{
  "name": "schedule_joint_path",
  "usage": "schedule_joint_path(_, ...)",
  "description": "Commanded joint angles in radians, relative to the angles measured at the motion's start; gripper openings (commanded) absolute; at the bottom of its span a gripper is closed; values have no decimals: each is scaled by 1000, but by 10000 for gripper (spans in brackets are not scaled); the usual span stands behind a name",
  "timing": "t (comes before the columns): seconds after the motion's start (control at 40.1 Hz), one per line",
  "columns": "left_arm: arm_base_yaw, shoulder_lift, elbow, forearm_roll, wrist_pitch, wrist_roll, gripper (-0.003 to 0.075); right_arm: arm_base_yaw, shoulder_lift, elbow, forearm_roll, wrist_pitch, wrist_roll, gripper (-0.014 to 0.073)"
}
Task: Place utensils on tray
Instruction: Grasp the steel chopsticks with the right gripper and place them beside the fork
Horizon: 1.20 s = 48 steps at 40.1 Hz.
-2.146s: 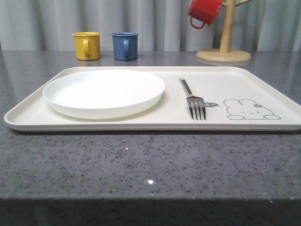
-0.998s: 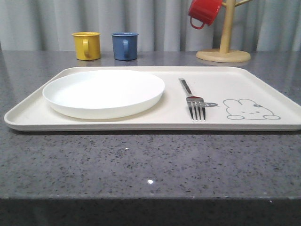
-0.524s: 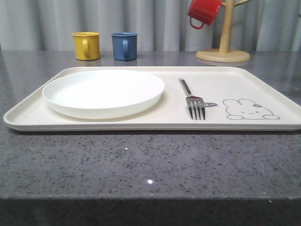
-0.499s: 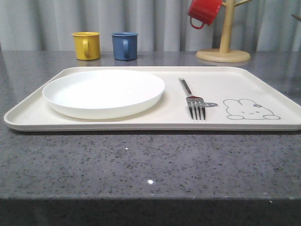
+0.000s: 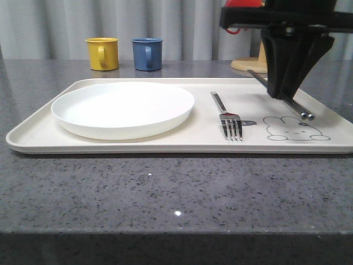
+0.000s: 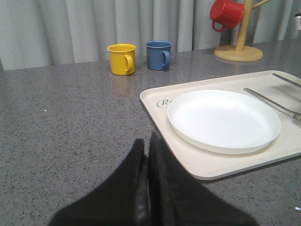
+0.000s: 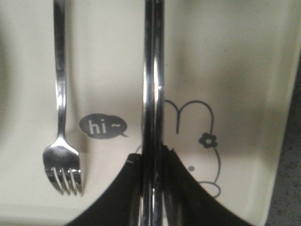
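Right wrist view shows a dark speech bubble on the tray [image 7: 225, 42] with the word "hi~" in it. Next to the bubble is a grey drawing of a rabbit with a little flower by its ear. In the left wrist view there is curly writing on the tray's corner that starts with an "R"; the rest is hidden by the white plate [image 6: 221, 117].

The right gripper [image 5: 288, 94] is squeezed tight on the chopsticks [image 5: 281, 95]. It holds them just above the tray, over the rabbit. The chopsticks are long, flat and shiny, and they tilt down toward the front. The fork [image 5: 226, 113] lies flat on the tray, beside the bubble, with its four points toward the front edge. It sits between the plate and the chopsticks and touches neither.

The left gripper [image 6: 146, 155] has its fingers pressed together with nothing between them. It hangs over the bare table [image 6: 70, 122], just beside the tray's left edge.

The tray has a low rim and round corners. The plate fills its left half. There is bare tray around the fork and the rabbit.

The table is dark grey stone with small specks. At the back stand a yellow mug [image 5: 102, 53] and a blue mug [image 5: 147, 53], close together. A red mug [image 6: 227, 14] hangs on a wooden mug stand [image 6: 240, 47]. Grey curtains [image 6: 70, 23] hang behind.
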Motion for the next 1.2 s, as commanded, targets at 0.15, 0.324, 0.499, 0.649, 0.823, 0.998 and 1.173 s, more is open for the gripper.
schedule_joint_path(0.15,0,13,-26,-11,-86,-7,-18,-2,10,-33,-5,-77,40,17)
schedule_joint_path(0.324,0,13,-26,-11,-86,-7,-18,-2,26,-33,-14,-105,40,17)
schedule_joint_path(0.499,0,13,-26,-11,-86,-7,-18,-2,26,-33,-14,-108,40,105)
schedule_joint_path(0.649,0,13,-26,-11,-86,-7,-18,-2,26,-33,-14,-107,40,243)
schedule_joint_path(0.823,0,13,-26,-11,-86,-7,-18,-2,8,-59,-28,-65,40,309)
schedule_joint_path(0.998,0,13,-26,-11,-86,-7,-18,-15,-44,-118,-103,7,17,313)
schedule_joint_path(1.173,0,13,-26,-11,-86,-7,-18,-109,-85,-144,-114,106,-141,311)
